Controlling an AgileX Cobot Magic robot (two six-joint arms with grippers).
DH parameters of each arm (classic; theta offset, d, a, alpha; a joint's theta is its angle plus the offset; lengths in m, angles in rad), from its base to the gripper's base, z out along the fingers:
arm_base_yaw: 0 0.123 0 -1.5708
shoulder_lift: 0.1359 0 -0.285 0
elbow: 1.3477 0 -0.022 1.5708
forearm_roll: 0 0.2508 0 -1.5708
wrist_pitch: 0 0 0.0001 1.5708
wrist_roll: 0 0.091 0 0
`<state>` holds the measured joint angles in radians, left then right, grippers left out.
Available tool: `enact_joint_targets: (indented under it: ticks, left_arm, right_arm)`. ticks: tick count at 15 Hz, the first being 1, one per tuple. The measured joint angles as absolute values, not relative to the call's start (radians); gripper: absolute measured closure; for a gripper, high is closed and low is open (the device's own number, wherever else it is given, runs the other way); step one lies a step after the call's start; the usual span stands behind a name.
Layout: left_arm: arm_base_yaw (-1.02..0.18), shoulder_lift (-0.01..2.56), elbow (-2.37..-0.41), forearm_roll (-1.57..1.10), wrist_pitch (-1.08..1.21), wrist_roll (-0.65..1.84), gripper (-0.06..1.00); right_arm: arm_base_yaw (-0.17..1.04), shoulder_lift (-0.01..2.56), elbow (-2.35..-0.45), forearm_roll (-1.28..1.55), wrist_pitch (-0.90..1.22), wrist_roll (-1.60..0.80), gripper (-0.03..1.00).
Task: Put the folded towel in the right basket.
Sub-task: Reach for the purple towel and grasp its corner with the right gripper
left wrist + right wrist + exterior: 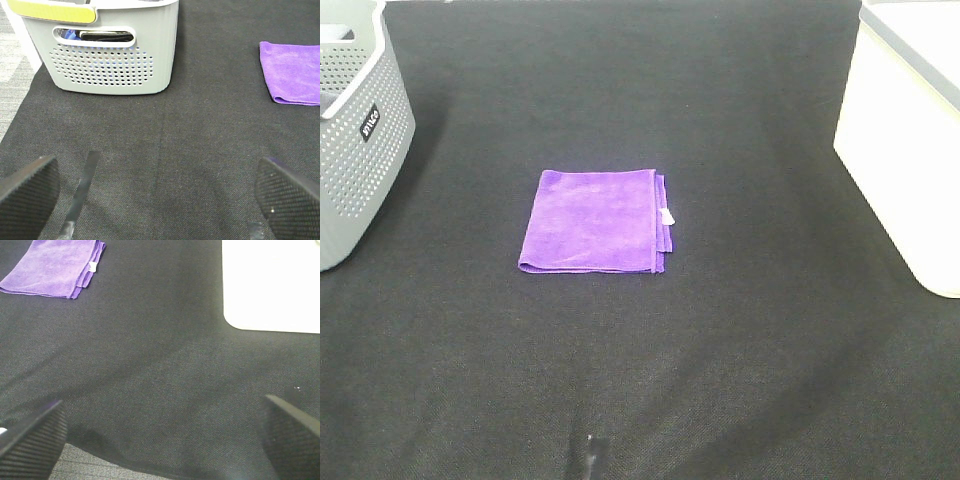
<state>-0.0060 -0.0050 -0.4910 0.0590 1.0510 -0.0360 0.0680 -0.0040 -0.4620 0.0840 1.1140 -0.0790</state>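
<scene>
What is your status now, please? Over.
Left gripper open, empty. Right gripper open, empty. Folded towel flat on the mat, untouched. Nothing between it and right basket.

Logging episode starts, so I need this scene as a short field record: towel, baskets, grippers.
towel: purple towel, folded, flat on black mat, between baskets, untouched
left basket: grey basket, perforated, dark items inside
right basket: white basket, contents unseen
left gripper: open, empty
right gripper: open, empty
task status: not started
</scene>
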Motion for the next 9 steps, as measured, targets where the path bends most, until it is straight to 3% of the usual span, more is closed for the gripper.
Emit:
enact_joint_targets:
  ticks: [7,9]
  left_arm:
    - [-0.006,-0.005,-0.491,0.059,1.051,-0.036,-0.04]
    - [-0.006,-0.005,-0.491,0.059,1.051,-0.036,-0.04]
  right_arm:
    - [0.068,0.022,-0.463,0.074,1.111,-0.077,-0.01]
    - [0.068,0.226,-0.544,0.058,1.032,-0.057,-0.01]
